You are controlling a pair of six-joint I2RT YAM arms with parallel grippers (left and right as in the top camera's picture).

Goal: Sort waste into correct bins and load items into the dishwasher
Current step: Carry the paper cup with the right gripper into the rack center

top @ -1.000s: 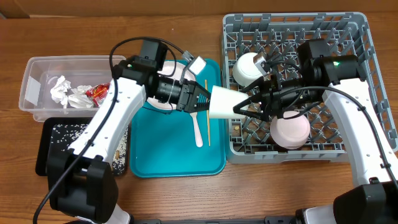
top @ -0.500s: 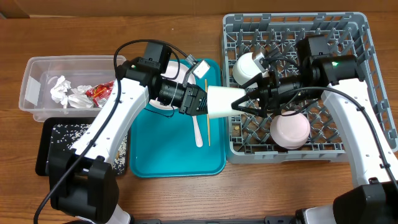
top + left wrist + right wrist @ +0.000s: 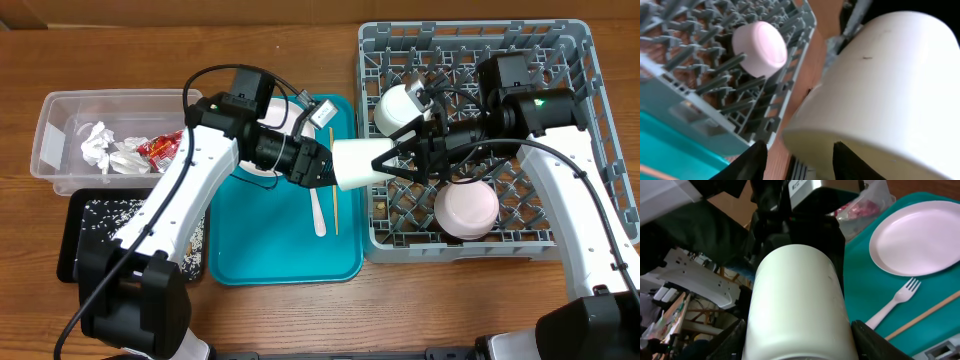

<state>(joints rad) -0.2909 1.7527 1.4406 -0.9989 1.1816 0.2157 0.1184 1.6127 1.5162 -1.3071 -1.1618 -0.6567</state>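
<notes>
A white cup (image 3: 360,163) hangs on its side in the air over the gap between the teal tray (image 3: 270,250) and the dishwasher (image 3: 570,60). My right gripper (image 3: 392,160) is shut on it, a finger (image 3: 732,342) pressed to each flank. My left gripper (image 3: 325,165) stands at the cup's other end with its jaws open; one finger (image 3: 747,162) is clear of the cup wall. A pink plate (image 3: 917,237), a white fork (image 3: 318,210) and a chopstick (image 3: 334,200) lie on the teal tray.
Two upturned bowls sit in the rack, one white (image 3: 397,108) and one pale pink (image 3: 466,210). At the left a clear tub (image 3: 60,110) holds napkins (image 3: 105,150) and a red wrapper (image 3: 160,148). Below it a black tray (image 3: 75,250) holds rice.
The left gripper's jaws have opened off the cup. The cup has shifted slightly up and left, and the right gripper has stayed closed around it.
</notes>
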